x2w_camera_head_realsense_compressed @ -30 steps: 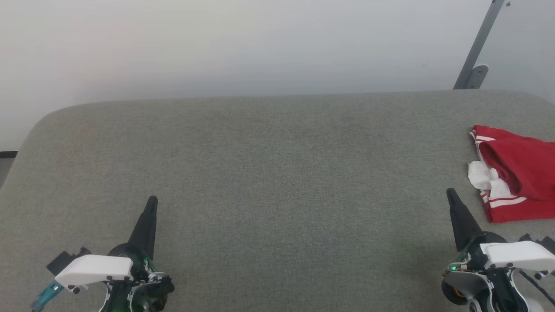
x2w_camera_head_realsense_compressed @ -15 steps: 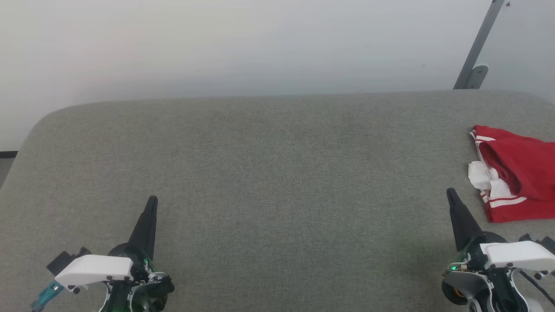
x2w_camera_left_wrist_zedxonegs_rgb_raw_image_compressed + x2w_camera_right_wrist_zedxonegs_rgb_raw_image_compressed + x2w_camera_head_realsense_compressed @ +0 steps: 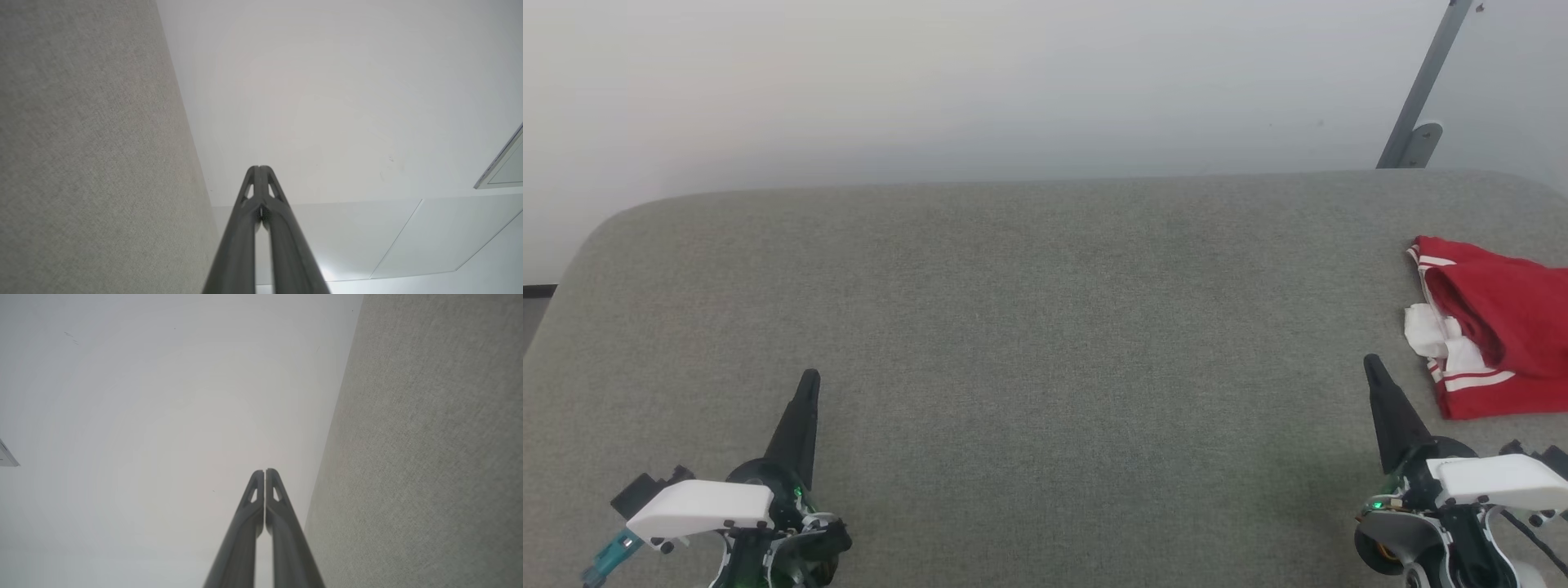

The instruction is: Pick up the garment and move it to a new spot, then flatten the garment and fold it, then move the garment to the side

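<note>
Grey woven surface (image 3: 1045, 327) bears crumpled red garment (image 3: 1499, 322); left tool (image 3: 809, 379), right tool (image 3: 1372, 364) pinched closed, empty.

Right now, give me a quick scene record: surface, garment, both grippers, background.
surface: grey fabric-covered top, far corners rounded
garment: red with white striped trim, folded over on itself at the surface's right side, partly cut off by the head view's edge
left gripper: shut, holding nothing, at the near left
right gripper: shut, holding nothing, just short of the garment and apart from it
background: pale wall; slanted grey pole at the far right
</note>
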Motion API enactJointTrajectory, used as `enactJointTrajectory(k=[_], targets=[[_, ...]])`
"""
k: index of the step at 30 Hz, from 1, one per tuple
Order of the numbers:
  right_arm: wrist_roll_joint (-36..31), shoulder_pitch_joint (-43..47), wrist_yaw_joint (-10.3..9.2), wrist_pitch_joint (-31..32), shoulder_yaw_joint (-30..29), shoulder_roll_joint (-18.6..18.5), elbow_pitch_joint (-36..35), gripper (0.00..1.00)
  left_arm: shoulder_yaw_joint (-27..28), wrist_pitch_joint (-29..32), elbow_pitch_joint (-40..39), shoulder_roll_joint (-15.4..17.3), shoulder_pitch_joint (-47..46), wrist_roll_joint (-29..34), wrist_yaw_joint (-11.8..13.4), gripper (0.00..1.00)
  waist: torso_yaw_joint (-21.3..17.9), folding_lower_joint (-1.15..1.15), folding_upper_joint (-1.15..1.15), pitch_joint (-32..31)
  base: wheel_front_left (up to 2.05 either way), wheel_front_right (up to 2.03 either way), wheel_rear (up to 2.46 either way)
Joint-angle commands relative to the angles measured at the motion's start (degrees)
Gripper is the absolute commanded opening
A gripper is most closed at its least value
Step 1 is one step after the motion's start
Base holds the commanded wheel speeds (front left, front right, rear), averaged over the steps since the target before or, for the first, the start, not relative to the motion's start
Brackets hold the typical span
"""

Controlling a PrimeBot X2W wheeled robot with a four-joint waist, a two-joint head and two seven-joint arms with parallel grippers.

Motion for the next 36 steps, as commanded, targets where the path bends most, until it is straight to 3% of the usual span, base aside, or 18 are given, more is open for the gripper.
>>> enactJointTrajectory(k=[1, 36], targets=[[0.25, -0.28, 0.02, 0.09, -0.02, 0.22, 0.21, 0.0, 0.0, 0.17, -0.05, -0.16, -0.63, -0.19, -0.16, 0.0, 0.0, 0.0, 0.0, 0.0, 0.0, 0.0, 0.0], [0.26, -0.28, 0.02, 0.08, -0.02, 0.21, 0.21, 0.0, 0.01, 0.16, -0.05, -0.16, -0.63, -0.2, -0.16, 0.0, 0.0, 0.0, 0.0, 0.0, 0.0, 0.0, 0.0]])
